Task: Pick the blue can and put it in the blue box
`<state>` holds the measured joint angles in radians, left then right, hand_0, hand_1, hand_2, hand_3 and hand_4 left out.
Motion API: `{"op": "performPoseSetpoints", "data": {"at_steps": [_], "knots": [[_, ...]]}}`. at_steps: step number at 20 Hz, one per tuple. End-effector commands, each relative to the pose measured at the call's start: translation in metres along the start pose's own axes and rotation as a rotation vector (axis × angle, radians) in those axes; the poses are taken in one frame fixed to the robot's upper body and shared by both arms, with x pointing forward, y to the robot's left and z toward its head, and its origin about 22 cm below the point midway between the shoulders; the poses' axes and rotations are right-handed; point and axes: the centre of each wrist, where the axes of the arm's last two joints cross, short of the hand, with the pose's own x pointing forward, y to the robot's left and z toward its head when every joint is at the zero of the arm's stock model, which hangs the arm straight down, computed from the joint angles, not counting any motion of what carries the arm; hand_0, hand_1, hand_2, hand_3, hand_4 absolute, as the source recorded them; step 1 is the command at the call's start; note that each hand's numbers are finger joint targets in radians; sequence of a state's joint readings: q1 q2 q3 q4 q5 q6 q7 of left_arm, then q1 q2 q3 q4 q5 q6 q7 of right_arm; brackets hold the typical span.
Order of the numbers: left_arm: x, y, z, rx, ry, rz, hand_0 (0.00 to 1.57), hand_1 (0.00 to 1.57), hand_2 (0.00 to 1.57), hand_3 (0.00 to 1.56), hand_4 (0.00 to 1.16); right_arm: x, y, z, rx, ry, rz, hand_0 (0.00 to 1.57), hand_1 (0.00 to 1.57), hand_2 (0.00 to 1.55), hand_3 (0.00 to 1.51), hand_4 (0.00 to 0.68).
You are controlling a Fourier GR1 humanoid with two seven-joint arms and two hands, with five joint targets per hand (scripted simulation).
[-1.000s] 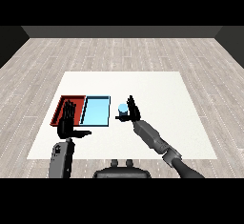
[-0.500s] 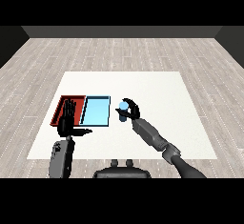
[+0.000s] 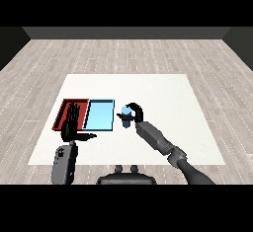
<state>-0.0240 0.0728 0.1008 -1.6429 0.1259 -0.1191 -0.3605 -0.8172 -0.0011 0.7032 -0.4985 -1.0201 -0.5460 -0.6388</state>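
While right robot hand [image 3: 134,113] curls round blue can [image 3: 125,116] beside blue tray [image 3: 99,115], left robot hand [image 3: 70,123] open, holding nothing

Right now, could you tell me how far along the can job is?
Done: the right hand has reached the blue can and curls round it, just right of the blue tray. In hand: the grasp. Left: carrying the can into the tray. The left hand is open over the red tray.

A single head view looks down and forward over the white surface [image 3: 158,97] from its near edge, fairly high and set back. Both forearms enter from the near corners; wood floor [image 3: 123,53] lies beyond.
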Motion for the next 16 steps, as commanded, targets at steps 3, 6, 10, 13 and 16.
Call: {"op": "performPoseSetpoints", "data": {"at_steps": [3,6,10,13,16], "knots": [[-0.004,-0.011,-0.005,-0.072,0.041,-0.008,0.00,0.00,0.00,0.00,0.00,0.027,0.020,-0.013,0.029,-0.069,0.086,1.43,1.43,1.45,1.40,0.624],[-0.007,-0.038,-0.008,-0.111,0.049,0.030,0.00,0.00,0.00,0.00,0.00,0.055,0.005,-0.031,0.029,-0.112,0.097,1.46,1.46,1.45,1.40,0.623],[-0.005,-0.044,0.001,-0.157,0.119,0.013,0.00,0.00,0.00,0.00,0.00,0.067,0.024,-0.027,0.066,-0.194,0.143,1.44,1.44,1.45,1.39,0.620],[-0.027,-0.050,-0.004,-0.167,0.159,0.028,0.00,0.00,0.00,0.00,0.00,0.094,0.014,-0.035,0.083,-0.267,0.168,1.44,1.44,1.44,1.41,0.620],[-0.023,-0.076,0.002,-0.185,0.164,0.030,0.00,0.00,0.00,0.00,0.00,0.087,-0.009,-0.015,0.081,-0.246,0.173,1.42,1.42,1.44,1.40,0.616]]}}
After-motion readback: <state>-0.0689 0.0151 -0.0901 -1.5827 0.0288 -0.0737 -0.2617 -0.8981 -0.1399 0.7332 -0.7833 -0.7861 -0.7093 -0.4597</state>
